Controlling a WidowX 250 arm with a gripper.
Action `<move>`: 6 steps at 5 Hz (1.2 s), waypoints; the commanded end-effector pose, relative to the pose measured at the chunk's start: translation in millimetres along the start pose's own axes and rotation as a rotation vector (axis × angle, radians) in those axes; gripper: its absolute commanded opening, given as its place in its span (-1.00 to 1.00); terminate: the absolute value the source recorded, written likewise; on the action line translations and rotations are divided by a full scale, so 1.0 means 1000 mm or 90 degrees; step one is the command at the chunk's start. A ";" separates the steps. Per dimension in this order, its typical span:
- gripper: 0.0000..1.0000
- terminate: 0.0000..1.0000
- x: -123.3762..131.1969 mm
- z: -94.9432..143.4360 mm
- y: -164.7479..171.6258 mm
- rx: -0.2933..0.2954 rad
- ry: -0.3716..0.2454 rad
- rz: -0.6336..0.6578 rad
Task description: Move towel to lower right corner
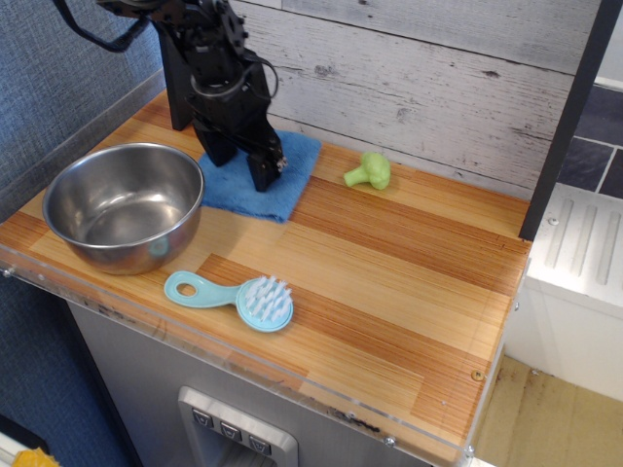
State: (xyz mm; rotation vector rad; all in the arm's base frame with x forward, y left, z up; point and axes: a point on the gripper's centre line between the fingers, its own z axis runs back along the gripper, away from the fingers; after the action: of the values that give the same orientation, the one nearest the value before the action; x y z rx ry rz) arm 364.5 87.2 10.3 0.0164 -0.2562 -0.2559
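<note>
One view covered the whole scene, looking down at an angle on a striped orange-brown wood-plank tabletop (389,263) with a clear acrylic edge. In the upper left of the frame the black gripper (241,163) pointed down onto the towel (282,180), a flat blue terry cloth lying against the foot of the grey plank wall (428,68). The gripper's fingers (263,167) reached the cloth's surface, one dark finger near the cloth's middle and the other by its left edge; they were spread, not closed or pinching fabric. The arm's black body hid the towel's upper left part.

Just left of the towel, at the left of the frame, stood a steel bowl (122,204), its rim close to the cloth's left edge. Below the towel, toward the front edge of the table, lay a light-blue plastic brush (234,295), bristles up, handle pointing left. Right of the towel, near the wall, sat a small green broccoli toy (369,170), apart from the cloth.

The lower right corner (467,389) of the tabletop, with its small screw hole, lay in the lower right of the frame, well apart from the towel.
</note>
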 end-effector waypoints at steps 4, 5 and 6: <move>1.00 -1.00 -0.013 0.037 -0.149 -0.049 -0.043 -0.220; 1.00 -1.00 -0.025 0.038 -0.169 -0.062 -0.038 -0.247; 1.00 -1.00 -0.032 0.039 -0.180 -0.068 -0.028 -0.264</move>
State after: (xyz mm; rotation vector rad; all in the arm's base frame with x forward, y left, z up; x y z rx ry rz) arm 280.3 -83.1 13.4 -0.0537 -0.2187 -0.6702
